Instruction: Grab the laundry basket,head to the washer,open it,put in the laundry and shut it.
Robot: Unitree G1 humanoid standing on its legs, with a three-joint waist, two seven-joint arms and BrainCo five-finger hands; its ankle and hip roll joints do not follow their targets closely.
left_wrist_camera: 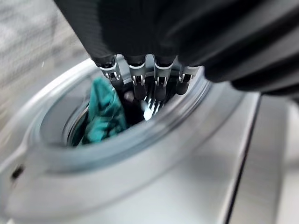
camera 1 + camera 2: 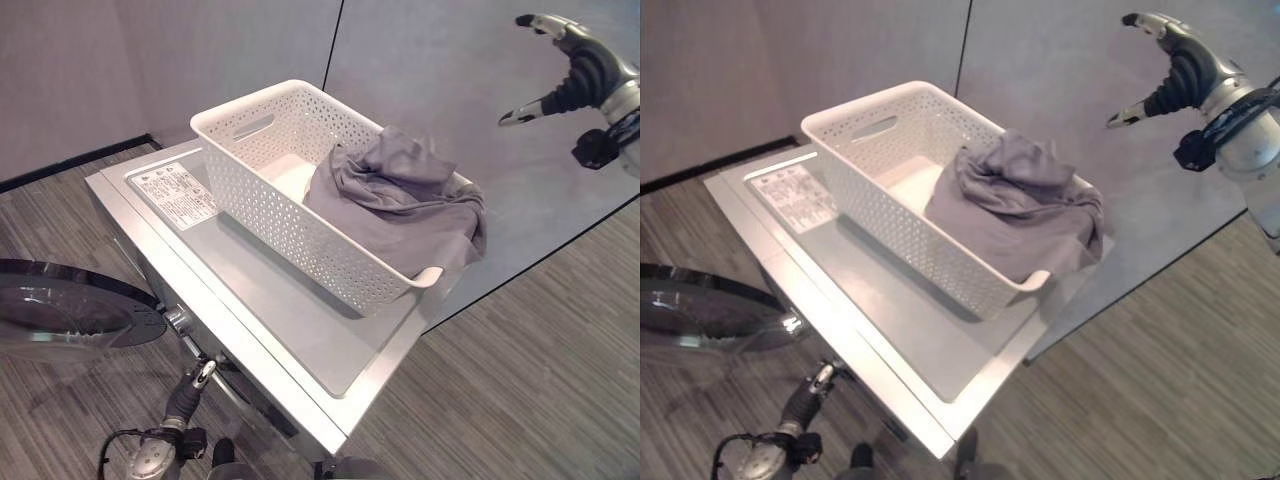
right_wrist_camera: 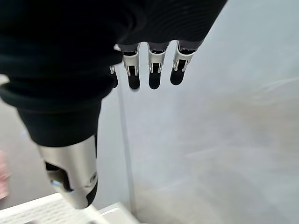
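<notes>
Loading in progress: washer (image 2: pixel 270 330) door (image 2: pixel 70 305) open, teal garment (image 1: pixel 103 112) in drum.
Grey laundry (image 2: pixel 400 205) remains in basket (image 2: pixel 250 175); left hand (image 1: pixel 140 77) open, empty at drum; right hand (image 2: pixel 565 70) raised, relaxed, empty.

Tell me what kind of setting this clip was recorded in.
Probably a laundry test corner: a silver front-loading washer with its round glass door open, a white perforated plastic laundry basket on top, striped grey floor, plain grey wall panels.
</notes>
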